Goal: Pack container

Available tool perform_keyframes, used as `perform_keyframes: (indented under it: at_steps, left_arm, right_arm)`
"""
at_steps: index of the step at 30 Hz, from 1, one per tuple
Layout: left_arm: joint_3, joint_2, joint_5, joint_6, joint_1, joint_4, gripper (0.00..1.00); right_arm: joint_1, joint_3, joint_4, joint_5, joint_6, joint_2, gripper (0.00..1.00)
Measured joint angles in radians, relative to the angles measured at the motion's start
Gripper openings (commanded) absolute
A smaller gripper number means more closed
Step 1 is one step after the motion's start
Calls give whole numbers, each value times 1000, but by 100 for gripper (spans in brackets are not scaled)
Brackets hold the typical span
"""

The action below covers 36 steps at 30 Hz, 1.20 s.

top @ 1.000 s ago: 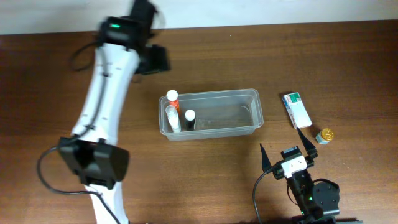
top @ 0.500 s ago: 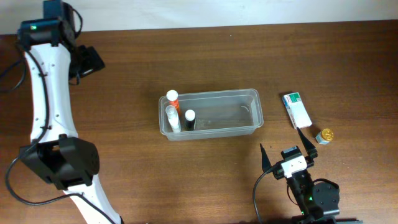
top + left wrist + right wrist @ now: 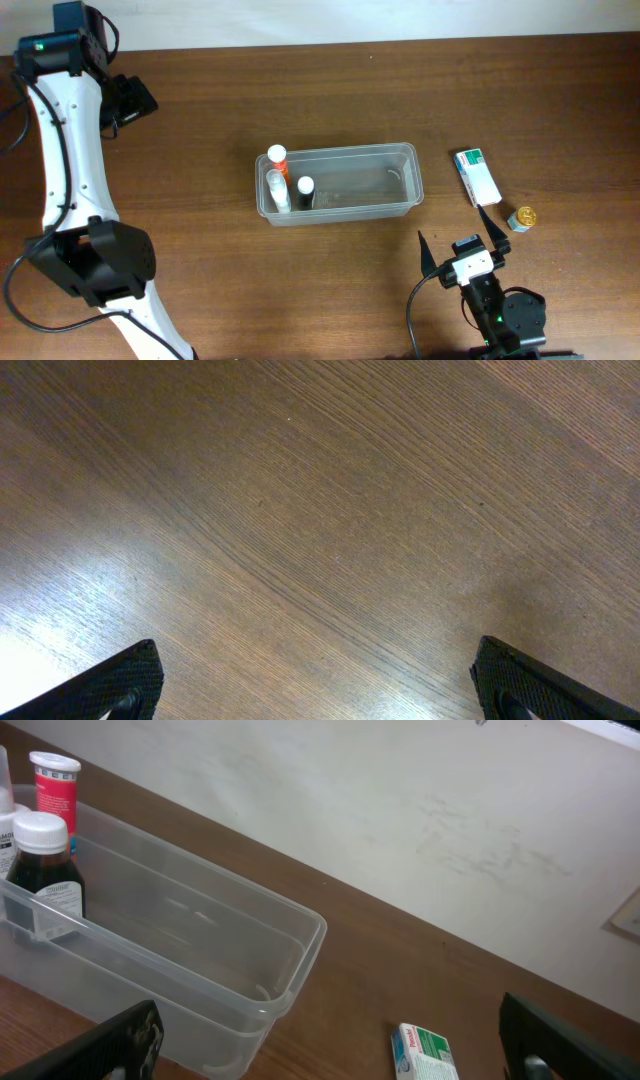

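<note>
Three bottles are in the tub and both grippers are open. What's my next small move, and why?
Probably ease the right gripper forward over the white-and-green carton: it lies outside the container, just ahead of that open gripper, while the left gripper hangs open over bare table far to the left.

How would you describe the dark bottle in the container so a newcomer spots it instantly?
Start at the clear plastic container in the middle of the wooden table; three small bottles stand at its left end. The dark bottle is the one nearest the container's empty part. Unlike the red bottle and the pale translucent bottle beside it, it has a near-black body under a white cap.
</note>
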Motion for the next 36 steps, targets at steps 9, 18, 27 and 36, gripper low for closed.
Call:
perform_keyframes:
  at_steps: [9,18,27,36]
  left_arm:
    - [0,0,0,0,0,0,99]
    - [0,0,-1,0,0,-1,99]
    - [0,0,-3,0,0,0,99]
    - [0,0,-3,0,0,-2,99]
  right_arm:
    - [0,100,-57,27,154,22,98]
    - [0,648,-316,212,209,404,99]
    - [-51,1353,-935,246,87,1069,98]
    - [-350,1736,-1253,152,84,1424,99]
